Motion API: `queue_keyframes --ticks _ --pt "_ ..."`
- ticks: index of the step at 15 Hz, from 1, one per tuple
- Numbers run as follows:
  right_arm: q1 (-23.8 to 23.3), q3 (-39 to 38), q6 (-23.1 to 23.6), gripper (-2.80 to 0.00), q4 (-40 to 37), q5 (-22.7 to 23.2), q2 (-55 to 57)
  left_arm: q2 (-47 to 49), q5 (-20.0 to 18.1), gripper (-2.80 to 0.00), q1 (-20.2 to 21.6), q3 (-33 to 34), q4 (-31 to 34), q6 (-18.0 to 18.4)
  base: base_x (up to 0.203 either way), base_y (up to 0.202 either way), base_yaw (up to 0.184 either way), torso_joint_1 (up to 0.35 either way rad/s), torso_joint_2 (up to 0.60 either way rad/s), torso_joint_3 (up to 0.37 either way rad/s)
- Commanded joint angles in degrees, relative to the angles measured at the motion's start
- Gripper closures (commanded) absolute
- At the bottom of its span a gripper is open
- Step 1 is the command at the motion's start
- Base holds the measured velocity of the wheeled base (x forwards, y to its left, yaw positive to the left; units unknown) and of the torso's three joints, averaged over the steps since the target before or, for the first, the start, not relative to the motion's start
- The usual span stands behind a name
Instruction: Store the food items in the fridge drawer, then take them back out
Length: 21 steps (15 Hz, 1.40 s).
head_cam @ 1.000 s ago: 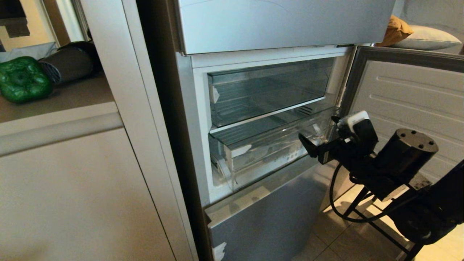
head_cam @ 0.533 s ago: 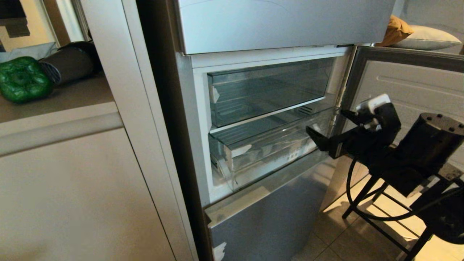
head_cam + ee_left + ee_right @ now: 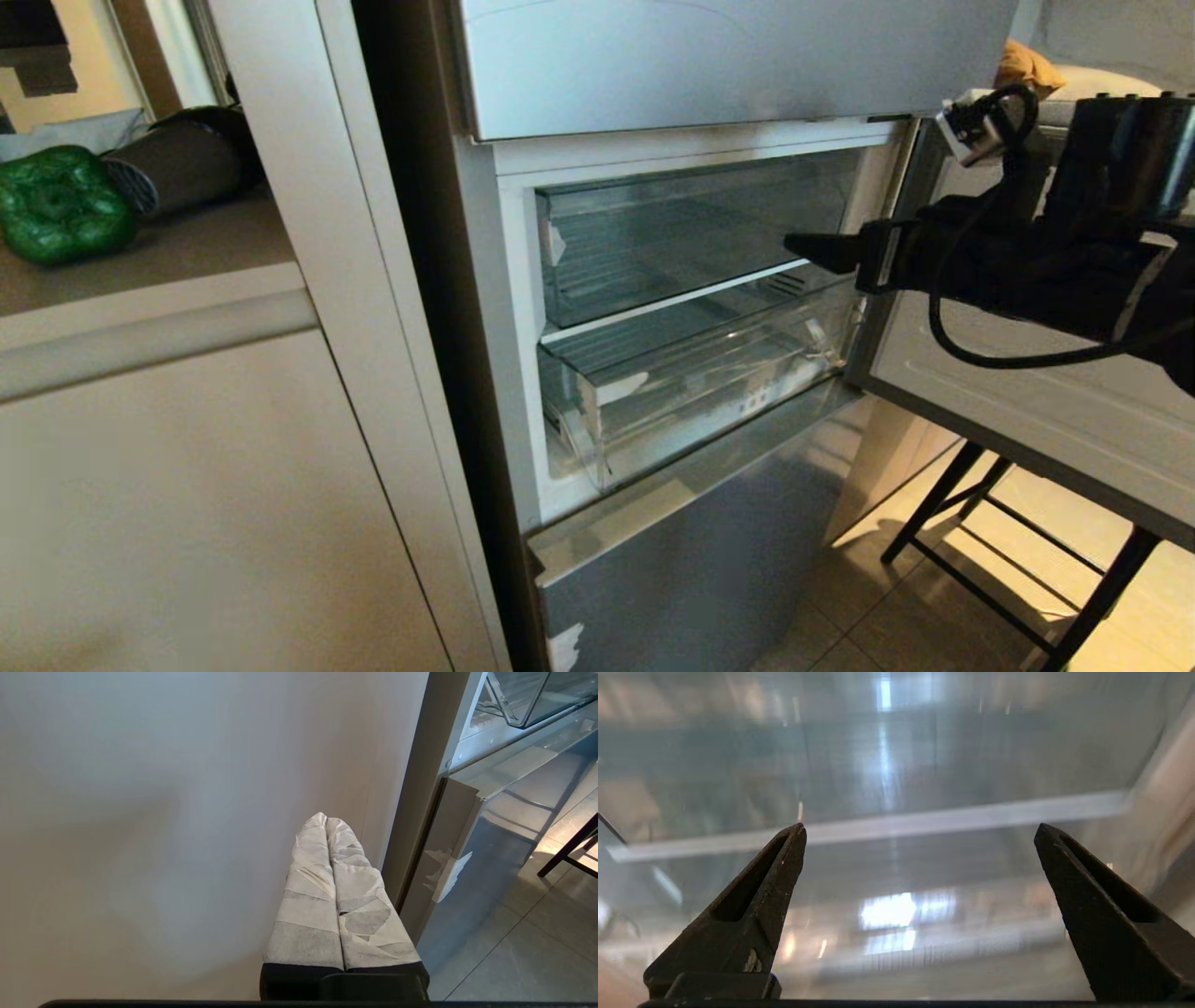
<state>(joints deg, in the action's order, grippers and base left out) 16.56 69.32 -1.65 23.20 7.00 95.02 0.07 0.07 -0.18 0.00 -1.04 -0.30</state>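
A glossy green bell pepper (image 3: pixel 58 203), one of the food items, lies on the counter at the far left, away from both arms. The fridge drawer (image 3: pixel 691 383), a clear bin, sticks out a little below a second clear bin (image 3: pixel 681 233); both look empty. My right gripper (image 3: pixel 814 250) hovers at the right end of the upper bin, pointing left and level. Its black fingers (image 3: pixel 770 882) stand wide apart with nothing between them, so the right gripper (image 3: pixel 920 828) is open, facing blurred clear plastic. My left gripper (image 3: pixel 325 817), white-taped, is shut and empty, low beside the beige cabinet panel (image 3: pixel 163 812).
The middle fridge door (image 3: pixel 1055 280) is swung open on the right, behind my right arm. A black metal stand (image 3: pixel 990 523) is on the tiled floor below it. A silver lower panel (image 3: pixel 691 541) sits under the drawer. A dark cylinder (image 3: pixel 182 163) lies beside the pepper.
My right arm rose from the right end of the lower drawer to the level of the upper bin and rolled its wrist. Its fingers stayed open. The drawer and pepper stayed put.
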Motion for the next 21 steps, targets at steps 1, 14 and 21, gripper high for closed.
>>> queue_keyframes --ticks 1,14,21 --pt "-0.1 0.6 -0.2 -2.8 -3.6 0.0 -1.6 0.0 0.0 0.0 0.0 0.4 0.0 0.0 0.0 0.0 0.0 0.0 0.0 0.0" --pt "6.3 -19.0 -1.8 -2.8 -37.6 -5.5 -41.6 0.0 0.0 0.0 0.0 0.4 0.0 0.0 0.0 0.0 0.0 0.056 -0.16 -0.1" --pt "6.3 -23.6 -1.5 -2.8 -37.6 -5.0 -46.1 0.0 0.0 0.0 0.0 0.4 0.0 0.0 0.0 0.0 0.0 0.232 -0.59 -0.363"
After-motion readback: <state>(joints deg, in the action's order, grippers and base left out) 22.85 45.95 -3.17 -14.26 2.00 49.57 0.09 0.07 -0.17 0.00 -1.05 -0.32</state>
